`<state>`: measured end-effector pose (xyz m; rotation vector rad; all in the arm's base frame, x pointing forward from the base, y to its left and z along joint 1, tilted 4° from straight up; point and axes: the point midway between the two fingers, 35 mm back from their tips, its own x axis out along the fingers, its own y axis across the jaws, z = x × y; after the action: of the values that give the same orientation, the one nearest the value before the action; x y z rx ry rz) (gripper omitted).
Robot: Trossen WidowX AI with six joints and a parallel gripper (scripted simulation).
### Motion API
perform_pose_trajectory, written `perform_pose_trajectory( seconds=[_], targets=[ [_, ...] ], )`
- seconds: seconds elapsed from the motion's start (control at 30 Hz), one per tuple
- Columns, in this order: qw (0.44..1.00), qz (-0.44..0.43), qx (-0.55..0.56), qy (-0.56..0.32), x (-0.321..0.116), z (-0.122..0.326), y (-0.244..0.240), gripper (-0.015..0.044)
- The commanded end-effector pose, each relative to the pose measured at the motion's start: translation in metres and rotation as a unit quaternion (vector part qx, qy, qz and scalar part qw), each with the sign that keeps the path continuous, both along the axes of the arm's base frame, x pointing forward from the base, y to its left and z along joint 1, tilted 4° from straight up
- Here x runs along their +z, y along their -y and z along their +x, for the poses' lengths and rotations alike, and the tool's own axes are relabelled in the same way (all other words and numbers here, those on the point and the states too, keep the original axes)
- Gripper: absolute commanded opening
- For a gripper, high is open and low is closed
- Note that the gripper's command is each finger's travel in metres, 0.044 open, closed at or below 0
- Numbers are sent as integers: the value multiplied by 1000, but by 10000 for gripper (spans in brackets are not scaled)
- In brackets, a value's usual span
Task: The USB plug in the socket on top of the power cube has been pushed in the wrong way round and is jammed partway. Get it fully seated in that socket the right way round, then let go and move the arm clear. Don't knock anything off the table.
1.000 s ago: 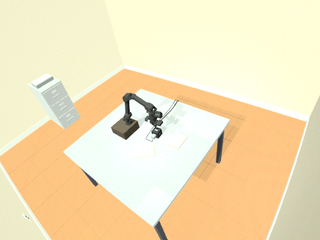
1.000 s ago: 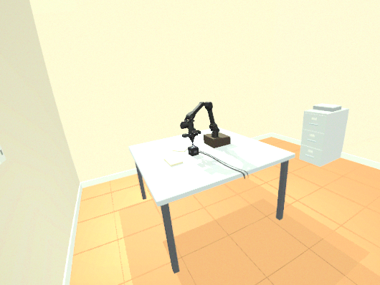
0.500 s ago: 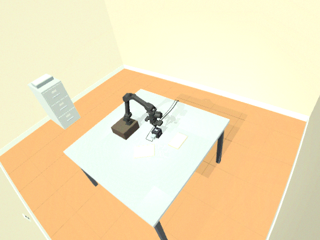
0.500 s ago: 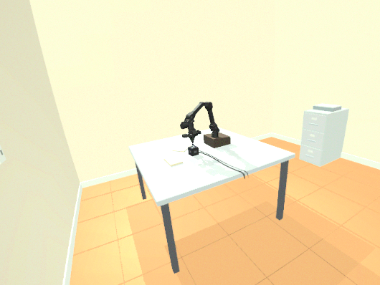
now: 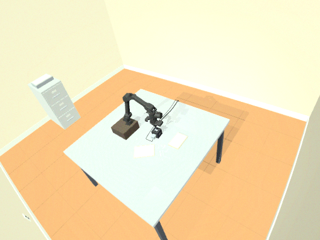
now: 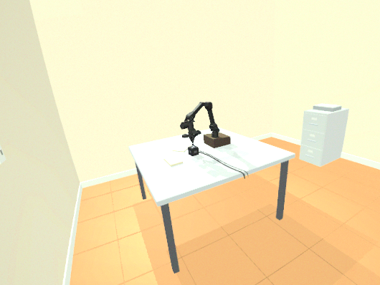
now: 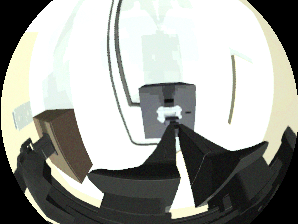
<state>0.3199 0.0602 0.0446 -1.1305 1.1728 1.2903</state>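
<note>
The power cube (image 5: 157, 132) (image 6: 193, 150) (image 7: 150, 125) is dark and stands on the table. A pale shape (image 7: 169, 114) shows on its top face in the wrist view. My gripper (image 5: 156, 126) (image 6: 193, 143) (image 7: 174, 128) points down at the top of the cube, its fingertips close together near one edge of that face. It is shut on the USB plug, which is too small and too covered by the fingers to see clearly. How deep the plug sits and which way round it is cannot be told.
Two thin dark cables (image 5: 170, 112) (image 6: 225, 164) (image 7: 114, 65) run from the cube across the table edge. A pale block (image 5: 153, 136) adjoins the cube. Two flat pale pads (image 5: 144, 151) (image 5: 178, 140) lie nearby. The arm stands on a brown block (image 5: 125, 129) (image 6: 216, 139) (image 7: 70, 145).
</note>
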Motion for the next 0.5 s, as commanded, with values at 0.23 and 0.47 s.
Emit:
perform_pose_trajectory(
  seconds=[0.23,0.47],
  targets=[
    [1000,3,2,0,-1,0,-1,0],
    [1000,3,2,0,-2,0,-1,0]
  ],
)
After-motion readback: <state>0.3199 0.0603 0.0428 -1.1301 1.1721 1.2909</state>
